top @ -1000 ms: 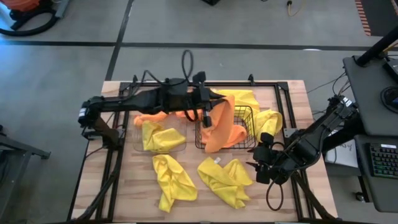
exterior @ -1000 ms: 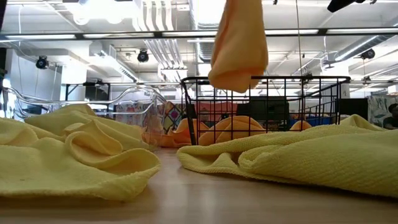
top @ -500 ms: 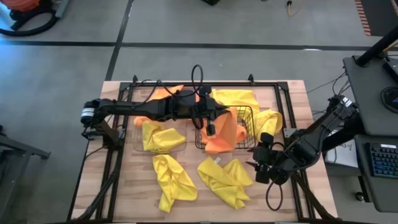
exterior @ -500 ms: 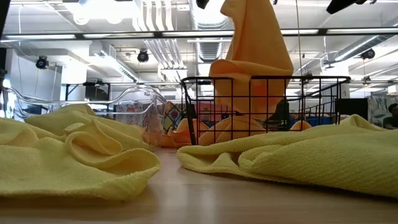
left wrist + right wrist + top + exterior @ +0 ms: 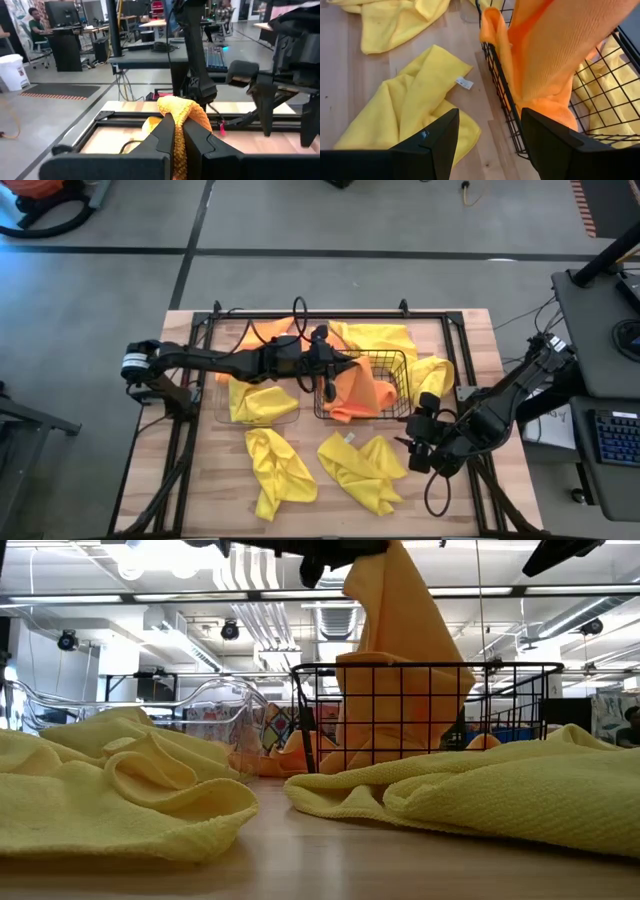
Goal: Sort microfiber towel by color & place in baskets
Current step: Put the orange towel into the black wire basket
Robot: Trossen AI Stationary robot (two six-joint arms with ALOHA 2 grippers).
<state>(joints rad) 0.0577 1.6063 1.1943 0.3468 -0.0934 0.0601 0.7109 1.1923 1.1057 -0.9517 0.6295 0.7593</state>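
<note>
The orange microfiber towel [image 5: 352, 392] hangs from the left gripper [image 5: 328, 370], pinched tight between its two dark fingers [image 5: 165, 135], and its lower folds already rest inside the black wire-grid basket [image 5: 400, 385] at the middle of the table. In the low view the cloth [image 5: 400, 660] drapes straight down from the gripper, its long axis upright, with the lower part behind the basket's wire wall [image 5: 520, 710]; one edge laps over the near-left rim in the right wrist view [image 5: 492, 30]. So the towel lies directly below the gripper and over the right bin, and a release here would likely drop it in, though that lapped edge may stay on the rim. The right gripper [image 5: 418, 452] waits well above the near right of the table, its fingers [image 5: 432, 137] spread and holding nothing. The clear plastic basket [image 5: 222, 418], just left of the wire one, holds one bright yellow towel [image 5: 258, 400]. Two yellow towels [image 5: 278, 470] lie loose on the near wood, another [image 5: 432, 375] sits right of the wire basket, and one more [image 5: 385, 338] lies beyond it. More orange cloth [image 5: 240, 372] shows beneath the left arm on the far side; I cannot tell how many pieces.
</note>
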